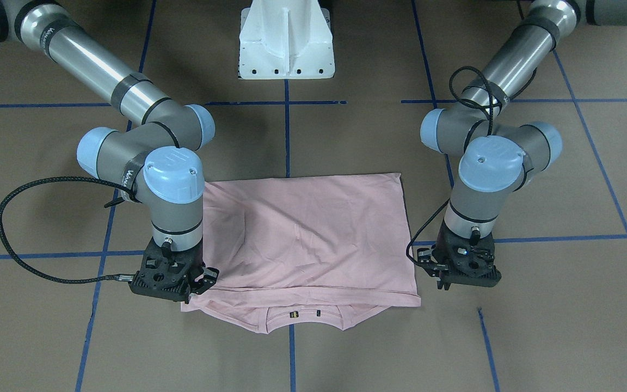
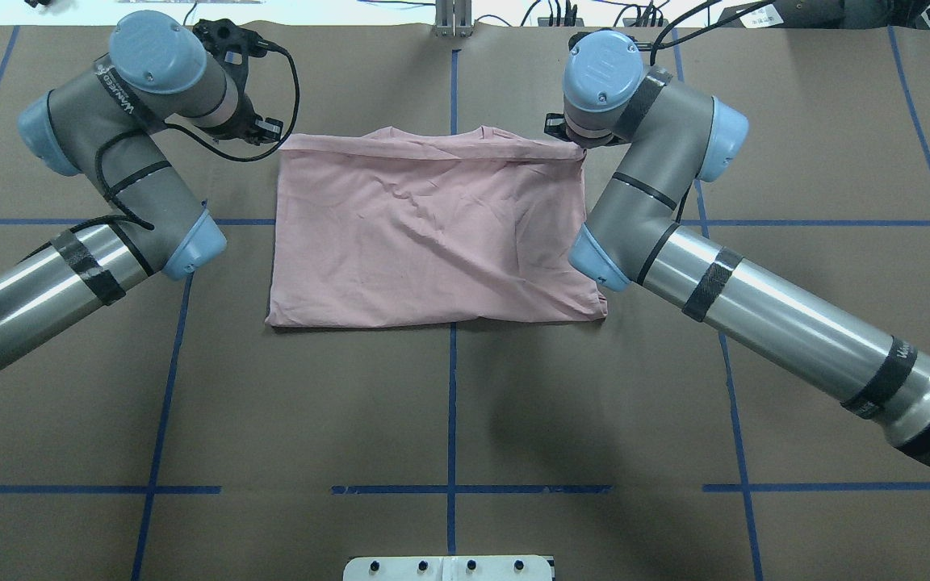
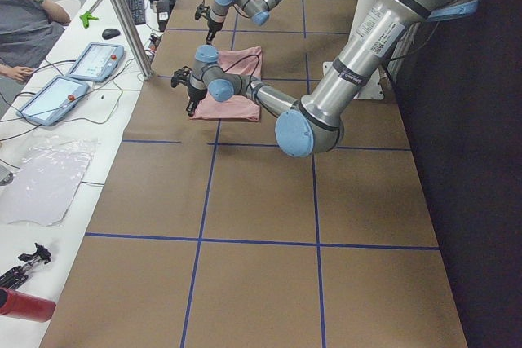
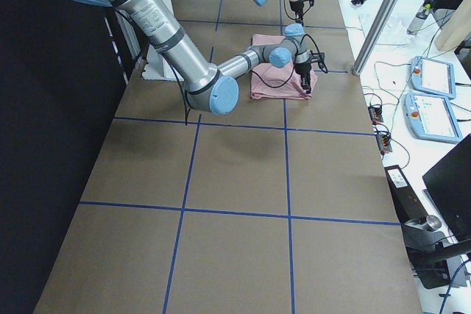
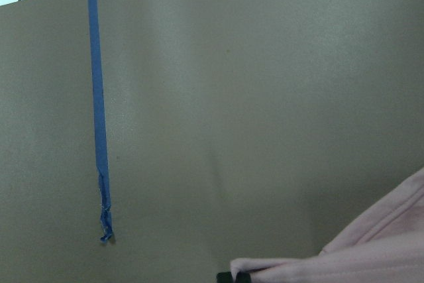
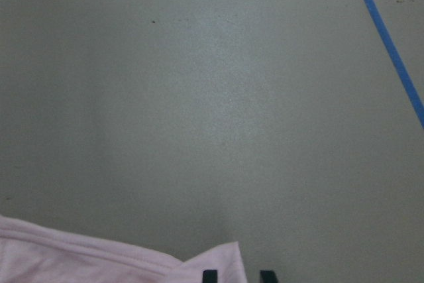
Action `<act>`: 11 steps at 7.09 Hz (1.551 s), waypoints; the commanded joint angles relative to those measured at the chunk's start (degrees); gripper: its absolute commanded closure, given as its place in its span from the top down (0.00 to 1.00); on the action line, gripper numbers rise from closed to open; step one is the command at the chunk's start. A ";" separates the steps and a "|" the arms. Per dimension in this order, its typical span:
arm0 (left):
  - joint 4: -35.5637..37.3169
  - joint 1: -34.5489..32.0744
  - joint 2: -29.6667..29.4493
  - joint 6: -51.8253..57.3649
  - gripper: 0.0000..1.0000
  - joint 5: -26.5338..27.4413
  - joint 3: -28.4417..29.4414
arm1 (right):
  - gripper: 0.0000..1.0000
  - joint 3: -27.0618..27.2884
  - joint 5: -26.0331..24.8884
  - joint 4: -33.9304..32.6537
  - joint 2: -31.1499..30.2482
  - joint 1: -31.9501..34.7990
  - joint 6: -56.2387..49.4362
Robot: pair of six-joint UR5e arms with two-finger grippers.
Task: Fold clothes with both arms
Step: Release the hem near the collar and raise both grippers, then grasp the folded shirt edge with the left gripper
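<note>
The pale pink T-shirt (image 1: 313, 234) lies folded in half on the brown table, its ribbed collar (image 1: 302, 321) and neck tags (image 1: 293, 314) poking out at the operators' side. The dog print is hidden. The shirt also shows in the overhead view (image 2: 433, 234). My right gripper (image 1: 204, 279) sits low at one folded corner with its fingers apart. In the right wrist view both fingertips (image 6: 211, 275) show with a gap, beside the cloth corner (image 6: 218, 256). My left gripper (image 1: 437, 272) hangs just off the opposite corner, fingers nearly shut. In the left wrist view the cloth edge (image 5: 371, 256) lies by one fingertip (image 5: 226, 276).
The white pedestal (image 1: 286, 43) stands at the robot's side of the table. Blue tape lines (image 2: 452, 403) grid the brown surface. A side bench with tablets (image 3: 81, 63), cables and a person (image 3: 24, 22) runs along the far edge.
</note>
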 commanded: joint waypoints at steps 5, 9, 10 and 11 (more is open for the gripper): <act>-3.97 10.66 19.03 -14.29 1.00 -2.01 -25.43 | 1.00 17.89 10.18 0.10 -12.23 4.01 -15.73; -3.80 18.53 21.86 -24.58 0.65 3.01 -27.92 | 1.00 17.90 10.09 0.19 -12.23 4.01 -15.55; -3.71 18.53 21.95 -24.49 0.65 3.09 -27.39 | 1.00 17.90 10.09 0.19 -12.32 4.01 -15.55; -3.62 18.53 22.03 -24.40 0.65 3.10 -27.13 | 1.00 17.90 10.09 0.19 -12.32 4.01 -15.55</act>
